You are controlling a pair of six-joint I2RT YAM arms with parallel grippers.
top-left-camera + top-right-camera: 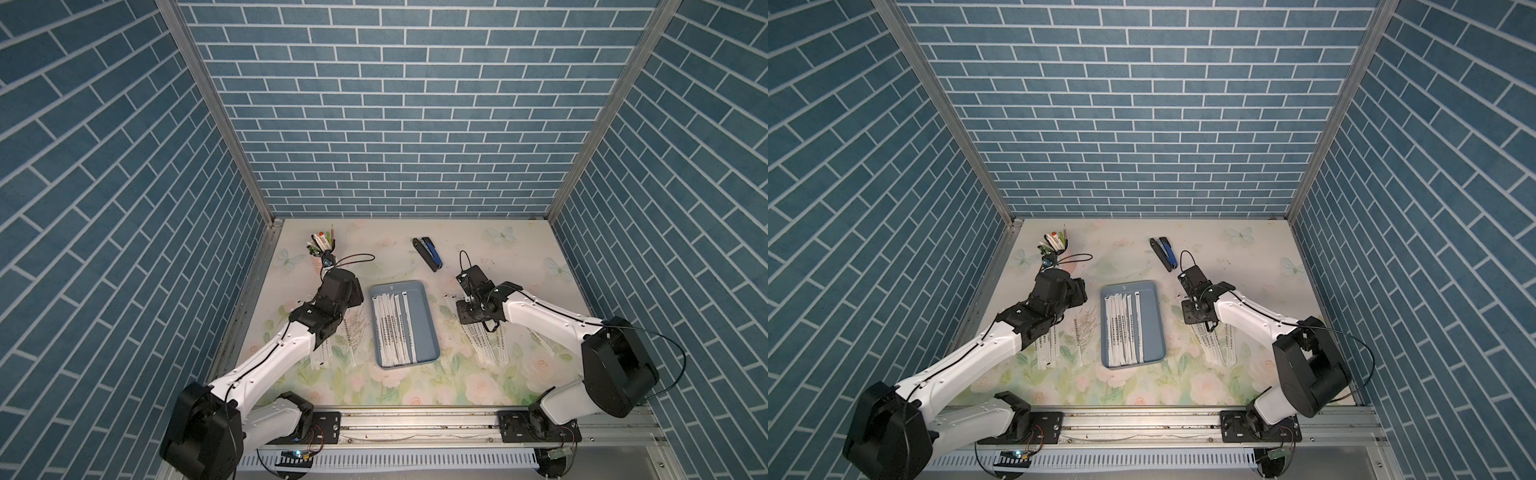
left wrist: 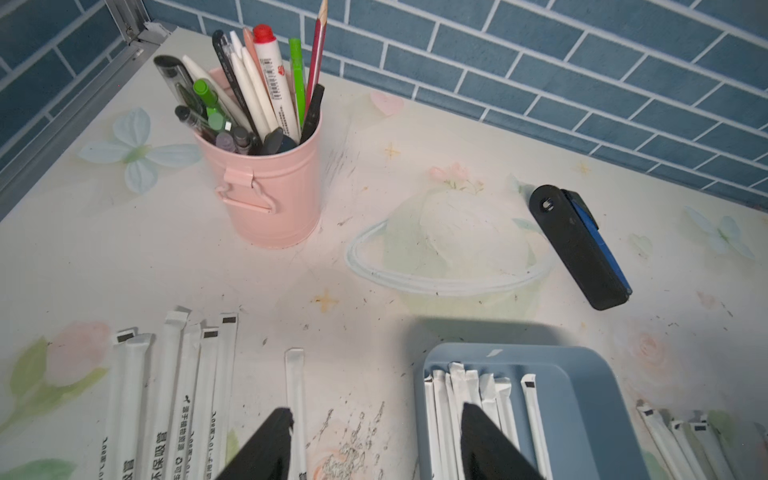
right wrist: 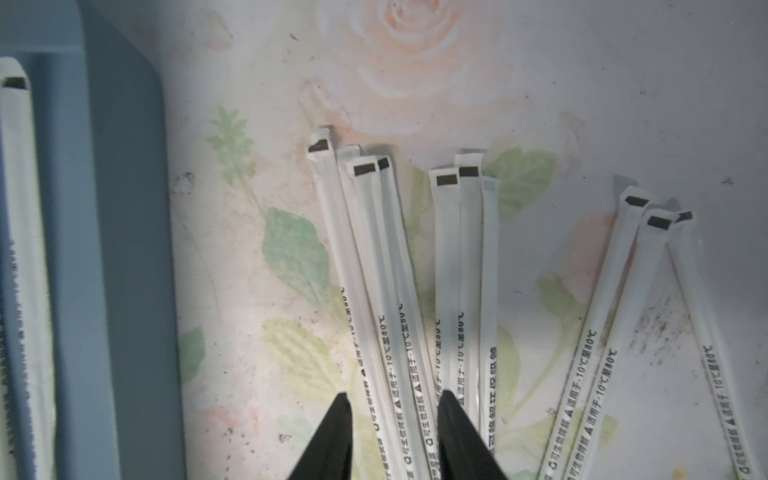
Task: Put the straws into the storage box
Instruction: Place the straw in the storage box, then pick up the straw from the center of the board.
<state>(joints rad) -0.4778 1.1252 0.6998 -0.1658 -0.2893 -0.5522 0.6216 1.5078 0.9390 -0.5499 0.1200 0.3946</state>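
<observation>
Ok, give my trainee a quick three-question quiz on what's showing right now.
1. True or false: the stapler lies inside the storage box.
2. Loose straws lie on the table: A) left of the box only, B) right of it only, C) both sides.
3. Fill in: the left gripper's jaws stand ___.
Key: 1 false, the stapler lies on the table; 2 C; 3 open.
</observation>
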